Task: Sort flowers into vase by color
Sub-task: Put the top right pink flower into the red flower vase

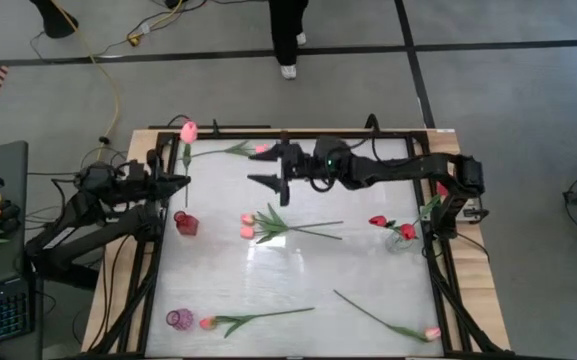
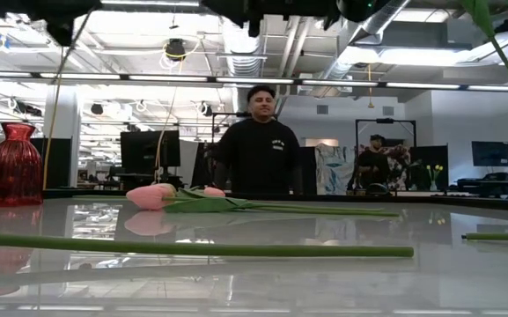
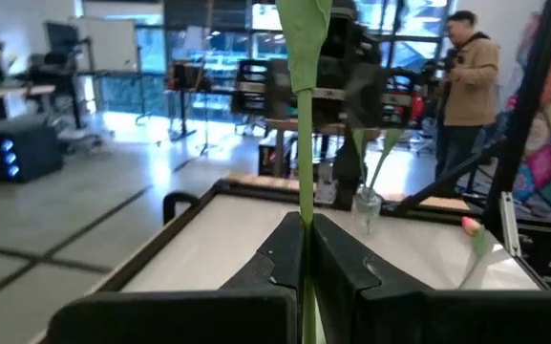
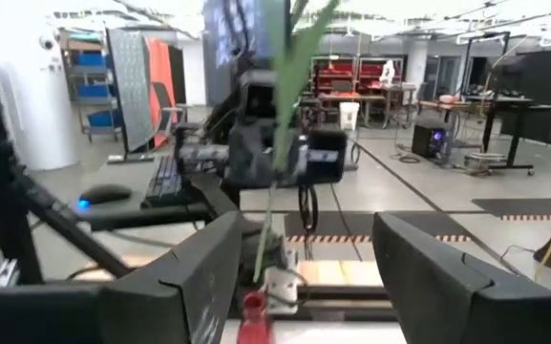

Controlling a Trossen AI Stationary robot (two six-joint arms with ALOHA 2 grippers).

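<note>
Pink tulip point(image 1: 188, 133) stem clamped between left jaws (right jaws apart).

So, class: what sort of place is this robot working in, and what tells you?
Most likely an open-plan robotics lab or workshop. Bare ceiling ducts run overhead, desks with monitors fill the room behind, and cables trail across the floor by the table.

Grey floor point(image 1: 508, 100) crossed by dark lines is seen around the table point(image 1: 298, 270); ceiling strip lights point(image 2: 236, 81) are lit above it.
</note>
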